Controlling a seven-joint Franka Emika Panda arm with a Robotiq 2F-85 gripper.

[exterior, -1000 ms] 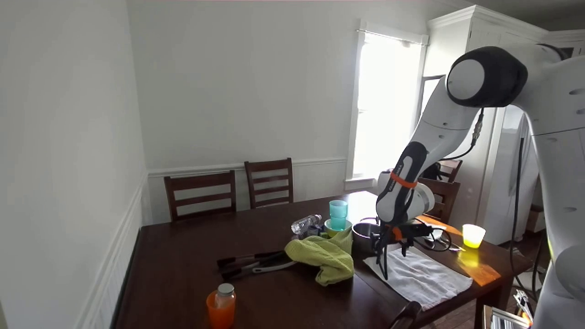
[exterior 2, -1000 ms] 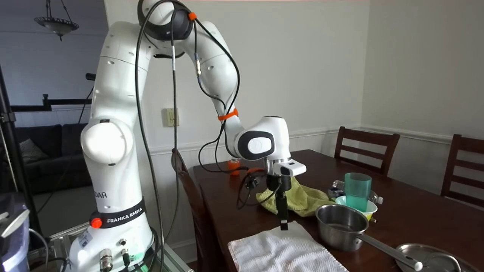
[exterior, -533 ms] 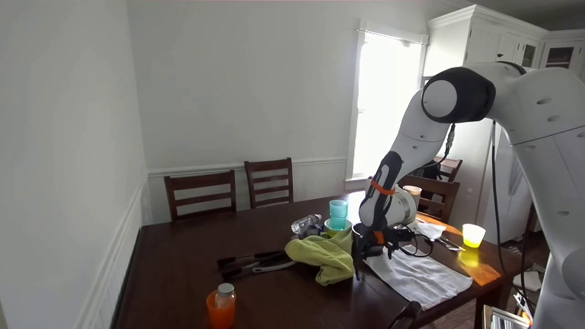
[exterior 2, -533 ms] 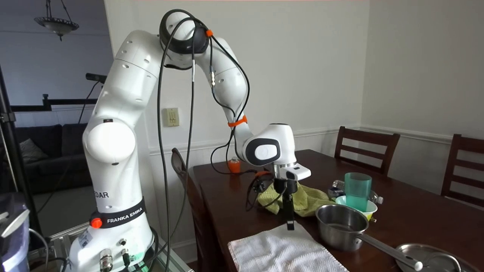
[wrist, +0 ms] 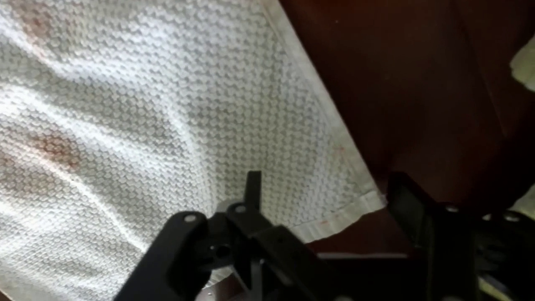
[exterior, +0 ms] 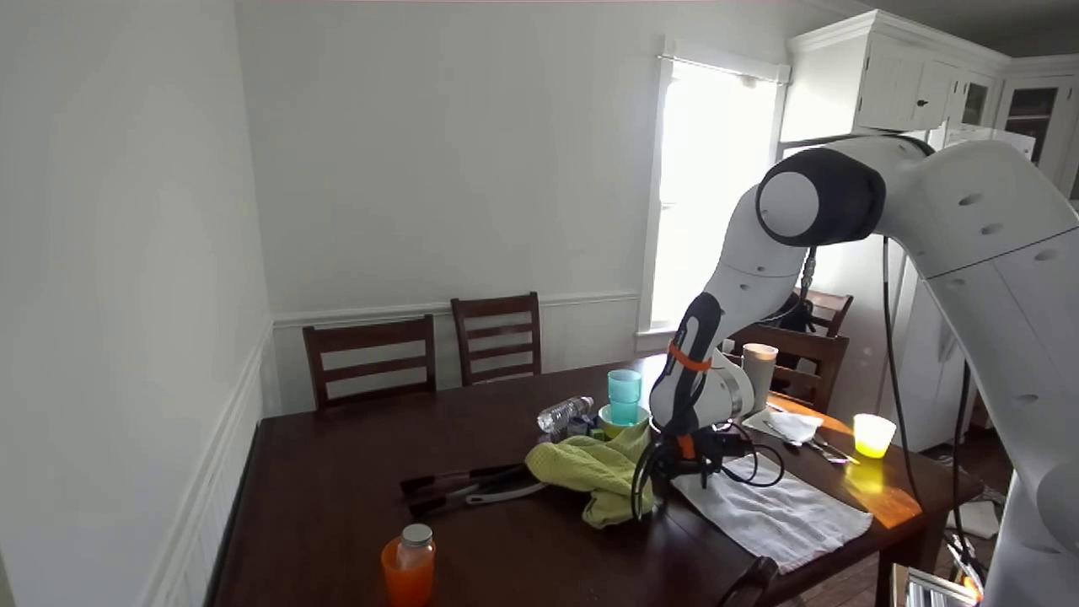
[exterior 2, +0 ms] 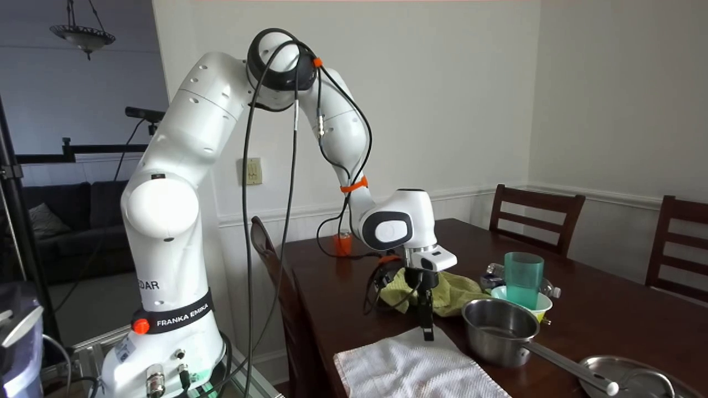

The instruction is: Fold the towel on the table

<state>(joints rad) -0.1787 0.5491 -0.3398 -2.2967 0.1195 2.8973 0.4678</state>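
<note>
The white towel [exterior: 784, 514] lies spread and slightly wrinkled on the dark table; it shows in an exterior view [exterior 2: 420, 367] and the wrist view [wrist: 167, 125]. My gripper [wrist: 324, 184] is open with nothing held. In the wrist view a towel corner lies between the fingers, close to the right finger [wrist: 411, 213]; the left finger [wrist: 253, 188] is over the towel. In an exterior view the gripper [exterior 2: 427, 334] points down at the towel's far corner; whether it touches is unclear. In an exterior view the gripper [exterior: 647, 504] is partly lost against the dark table.
A crumpled green cloth [exterior: 594, 476] lies beside the gripper, over dark-handled utensils [exterior: 464, 480]. A steel pot [exterior 2: 500, 331] stands close by, its handle over a metal lid [exterior 2: 636, 378]. A teal cup [exterior 2: 523, 279] in a bowl and a plastic bottle [exterior: 563, 413] stand behind.
The arm has reached outward and lower. The open gripper has moved across the towel to its corner near the green cloth. The towel has not visibly moved.
</note>
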